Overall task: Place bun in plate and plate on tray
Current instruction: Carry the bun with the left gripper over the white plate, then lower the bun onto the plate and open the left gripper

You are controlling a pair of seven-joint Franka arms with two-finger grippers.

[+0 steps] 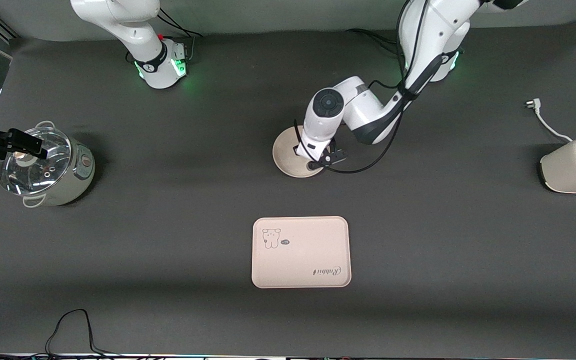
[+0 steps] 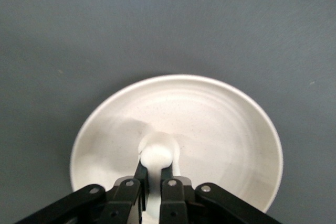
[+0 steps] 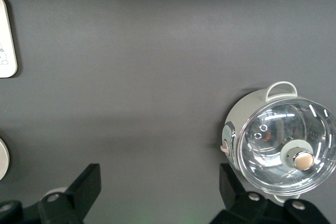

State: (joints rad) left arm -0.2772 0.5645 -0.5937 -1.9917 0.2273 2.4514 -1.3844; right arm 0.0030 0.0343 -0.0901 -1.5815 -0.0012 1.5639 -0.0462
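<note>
My left gripper [image 2: 155, 174] is shut on the small off-white bun [image 2: 156, 157], which it holds low over the middle of the round cream plate [image 2: 220, 124]. In the front view the left gripper [image 1: 314, 163] sits over the plate [image 1: 284, 153] and the wrist hides the bun. The cream rectangular tray [image 1: 302, 260] with the bear drawing lies bare, nearer the front camera than the plate. My right gripper [image 3: 157, 188] hangs open with nothing between its fingers, above the pot's lid at the right arm's end of the table [image 1: 28, 144].
A pot with a glass lid [image 1: 43, 167] stands at the right arm's end of the table. A cream toaster [image 1: 575, 165] and its loose plug [image 1: 534, 104] lie at the left arm's end. A black cable [image 1: 73, 325] loops by the front edge.
</note>
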